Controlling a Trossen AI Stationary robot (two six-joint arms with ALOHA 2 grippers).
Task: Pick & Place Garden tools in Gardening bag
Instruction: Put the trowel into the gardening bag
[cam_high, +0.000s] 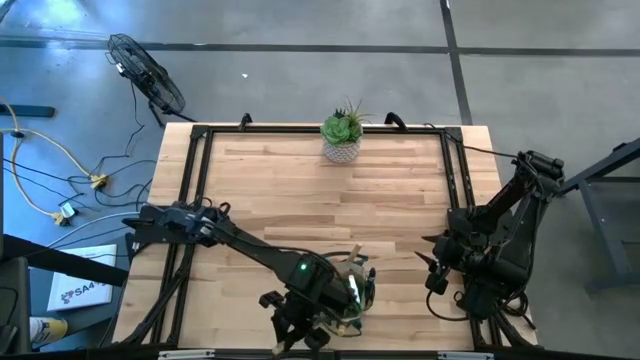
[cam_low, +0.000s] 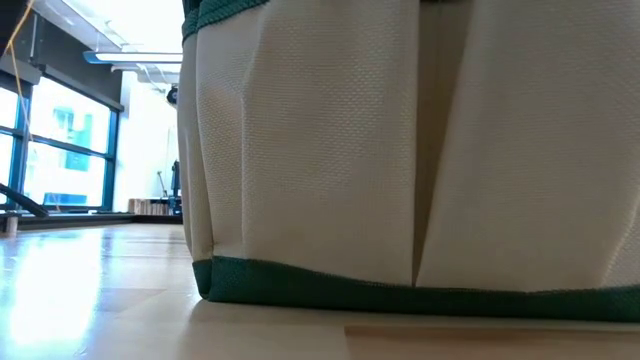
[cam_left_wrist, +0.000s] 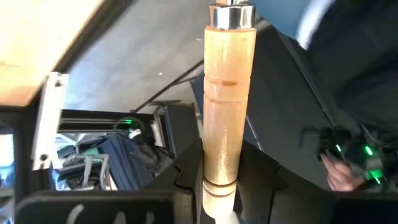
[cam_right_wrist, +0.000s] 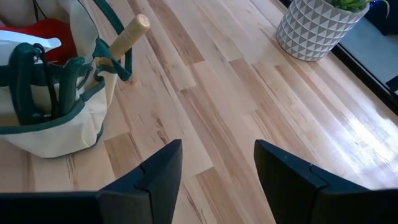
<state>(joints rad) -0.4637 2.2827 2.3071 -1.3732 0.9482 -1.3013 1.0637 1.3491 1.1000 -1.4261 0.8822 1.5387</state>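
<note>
The cream gardening bag (cam_high: 352, 292) with a dark green rim stands near the table's near edge and fills the low view (cam_low: 420, 150). In the right wrist view the bag (cam_right_wrist: 56, 118) holds a red item (cam_right_wrist: 43, 31) and green-handled tools (cam_right_wrist: 37, 81); a wooden handle (cam_right_wrist: 127, 34) sticks out at its side. My left gripper (cam_high: 305, 325) is just left of the bag at the near edge, shut on a wooden-handled tool (cam_left_wrist: 227, 99) whose metal head is out of view. My right gripper (cam_high: 432, 265) waits open and empty to the right of the bag. My left gripper (cam_left_wrist: 217, 171) pinches the tool's wooden handle between its two fingers near the butt end (cam_left_wrist: 219, 168). The handle runs along the fingers and away from them, with the metal ferrule (cam_left_wrist: 231, 15) at its far end. The tool is clear of the table.
A green succulent in a white pot (cam_high: 342, 135) stands at the table's far edge and shows in the right wrist view (cam_right_wrist: 317, 25). Bare wood lies between the pot and the bag. A dark frame rails the table's sides. A hand (cam_left_wrist: 339, 177) shows beyond the near edge.
</note>
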